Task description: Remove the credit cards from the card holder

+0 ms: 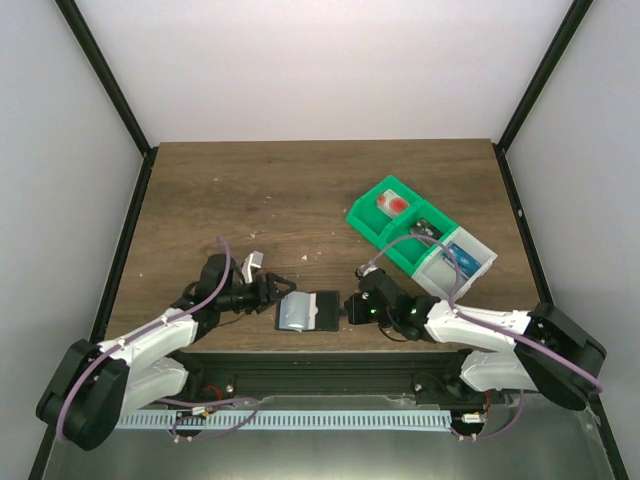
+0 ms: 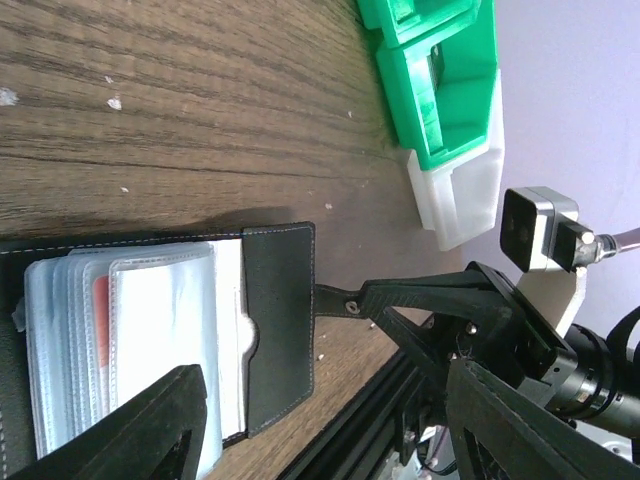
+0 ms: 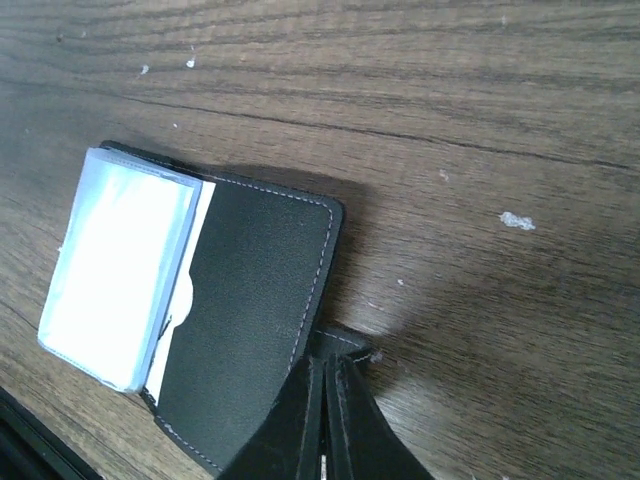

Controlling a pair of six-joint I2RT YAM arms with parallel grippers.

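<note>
Card holder (image 1: 322, 310) lies open and flat at the near edge of the table (image 1: 250, 190), between the 2 grippers. Its black flap is to the right and its stack of clear sleeves (image 2: 160, 330) to the left; a red patch shows through them.

Right gripper (image 1: 350, 306): fingers (image 3: 295, 430) pinched narrow on the holder's small black tab (image 3: 345, 345).

Left gripper (image 1: 272, 291): fingers (image 2: 150, 420) spread wide, just beside the sleeves.

Far right: 1 white card (image 1: 392, 205) with a red blotch lies in the green tray (image 1: 380, 240), and 1 blue card (image 1: 462, 256) in the clear-white tray (image 1: 485, 262).
</note>
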